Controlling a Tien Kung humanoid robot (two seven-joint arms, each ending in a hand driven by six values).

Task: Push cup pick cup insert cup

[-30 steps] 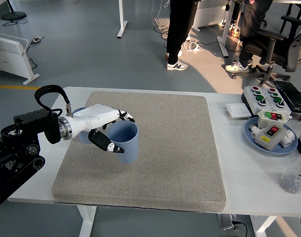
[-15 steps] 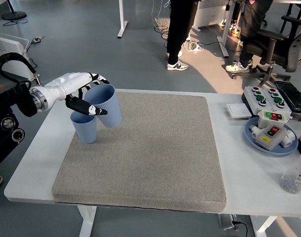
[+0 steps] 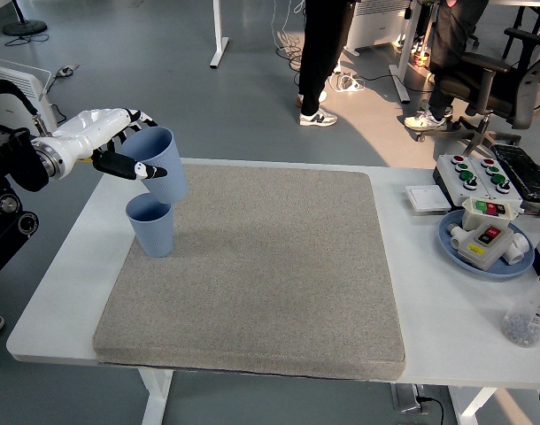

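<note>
your left hand (image 3: 119, 150) is wrapped around the lifted blue cup (image 3: 158, 165), thumb across its front and fingers curled behind, holding it tilted in the air. just below and slightly right of the hand, the second blue cup (image 3: 151, 226) stands upright on the grey mat (image 3: 279, 274), and the lifted cup's base hangs over its rim, maybe touching; you can't tell. beyond the hand, across the tabletop (image 3: 66, 292), a person's legs (image 3: 319, 62) stand on the floor.
</note>
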